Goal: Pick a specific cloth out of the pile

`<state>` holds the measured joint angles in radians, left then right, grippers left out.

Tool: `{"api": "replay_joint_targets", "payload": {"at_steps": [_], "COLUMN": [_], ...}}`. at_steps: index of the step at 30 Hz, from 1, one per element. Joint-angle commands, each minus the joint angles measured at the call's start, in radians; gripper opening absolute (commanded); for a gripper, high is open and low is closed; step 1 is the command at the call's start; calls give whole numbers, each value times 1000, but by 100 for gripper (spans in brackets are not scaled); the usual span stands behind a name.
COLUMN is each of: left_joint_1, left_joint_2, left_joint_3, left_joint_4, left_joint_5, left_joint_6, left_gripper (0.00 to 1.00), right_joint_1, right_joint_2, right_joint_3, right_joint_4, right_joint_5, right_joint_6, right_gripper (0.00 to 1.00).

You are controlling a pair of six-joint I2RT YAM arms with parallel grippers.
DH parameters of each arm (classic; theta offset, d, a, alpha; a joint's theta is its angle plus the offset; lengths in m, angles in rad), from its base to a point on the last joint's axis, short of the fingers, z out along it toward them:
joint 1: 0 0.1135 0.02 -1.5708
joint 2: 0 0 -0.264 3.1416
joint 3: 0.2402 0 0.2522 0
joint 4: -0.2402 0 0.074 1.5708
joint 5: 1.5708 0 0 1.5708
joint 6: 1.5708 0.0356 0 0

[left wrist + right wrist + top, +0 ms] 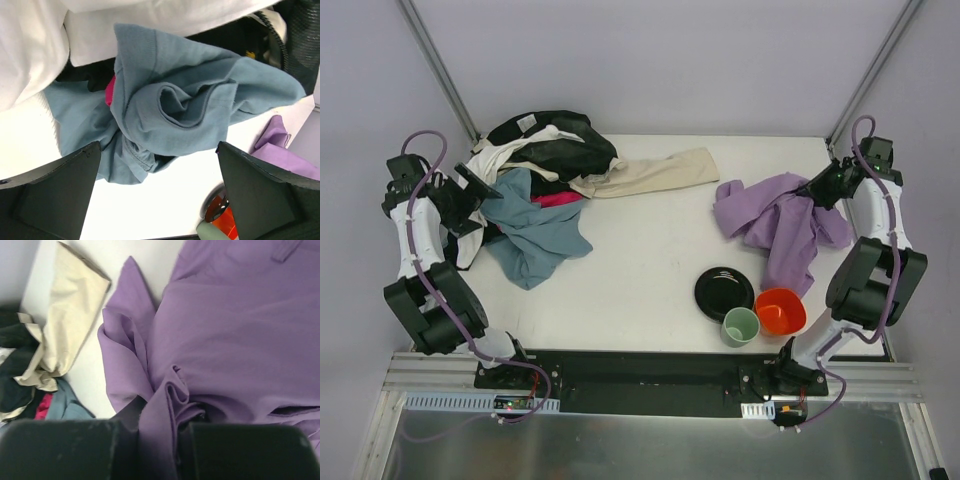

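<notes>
The large soft lavender-purple cloth (pixel 780 225), at frame right, is bunching in the clamped right gripper (pixel 170 437), probably wanting a slow high lift; the left gripper (pixel 157 147) is gaping empty.

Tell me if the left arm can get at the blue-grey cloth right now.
Probably yes. The left gripper stands open with the blue-grey cloth right in front of it, at the near edge of the pile, and nothing covers the cloth's bunched middle.
</notes>
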<state>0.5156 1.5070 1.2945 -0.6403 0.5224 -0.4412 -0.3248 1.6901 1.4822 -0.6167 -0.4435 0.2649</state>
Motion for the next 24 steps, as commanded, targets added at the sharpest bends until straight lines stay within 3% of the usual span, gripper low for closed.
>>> {"api": "replay_joint_targets", "payload": {"at_steps": [1,8,14,16,17,19,24], "left_joint_1": [-19,-81,-192,-232,-245,-272,-318], "left_joint_2": [-76,-105,-114,-116,-114,-107,-91], "left_joint_3": [17,43,46,46,48,51,72], "left_joint_4": [-2,19,56,73,80,90,93], "left_joint_5": [8,33,39,42,47,67,88], "left_joint_6": [-8,-33,-45,-51,-56,-62,-45], "left_gripper": [99,99,99,99,99,99,99], "right_joint_1": [1,27,46,50,53,59,81], "right_joint_2": [69,253,295,270,261,237,177], "right_joint_3": [-20,10,52,73,87,116,196], "right_joint_4": [-6,-126,-187,-207,-227,-258,-337], "right_joint_5": [74,150,203,221,230,262,319], "right_joint_6": [-82,-147,-164,-162,-161,-147,-130], "right_gripper": [0,0,4,24,45,69,87]}}
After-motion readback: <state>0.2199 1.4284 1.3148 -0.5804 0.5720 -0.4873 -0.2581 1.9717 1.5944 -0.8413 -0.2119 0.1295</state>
